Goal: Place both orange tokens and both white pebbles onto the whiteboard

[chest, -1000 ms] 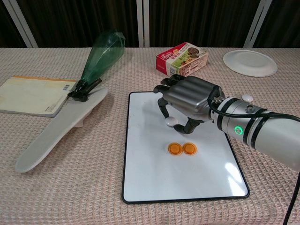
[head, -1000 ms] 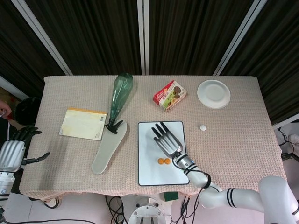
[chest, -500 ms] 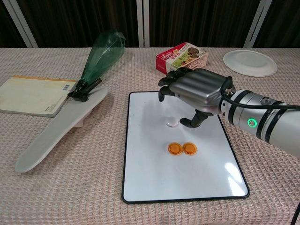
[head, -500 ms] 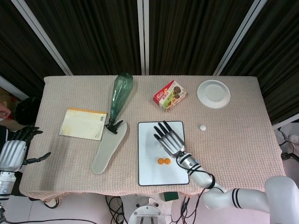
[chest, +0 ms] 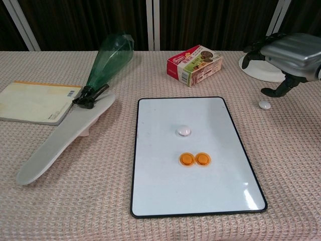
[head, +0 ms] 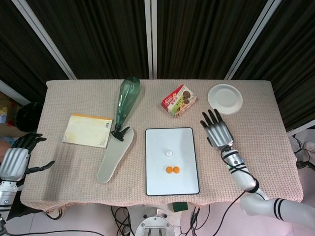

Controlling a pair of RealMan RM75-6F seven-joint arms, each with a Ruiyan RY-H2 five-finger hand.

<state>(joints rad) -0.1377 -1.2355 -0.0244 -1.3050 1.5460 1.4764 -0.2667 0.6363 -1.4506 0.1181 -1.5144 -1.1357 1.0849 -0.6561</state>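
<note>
Three of four pieces lie on the whiteboard (head: 172,161); one white pebble rests off it on the counter (head: 256,147).

Two orange tokens (chest: 195,159) sit side by side, touching, near the board's middle, with a white pebble (chest: 183,131) just above them. The other white pebble (chest: 264,104) shows only in the chest view, on the cloth right of the board, just below the right hand (chest: 288,52); in the head view that hand (head: 216,130) covers it. The right hand hovers palm down, fingers (head: 210,118) spread and holding nothing, near the white plate (head: 225,99). The left hand (head: 15,160), seen only from the head camera, hangs off the counter's left edge, fingers apart and empty.
</note>
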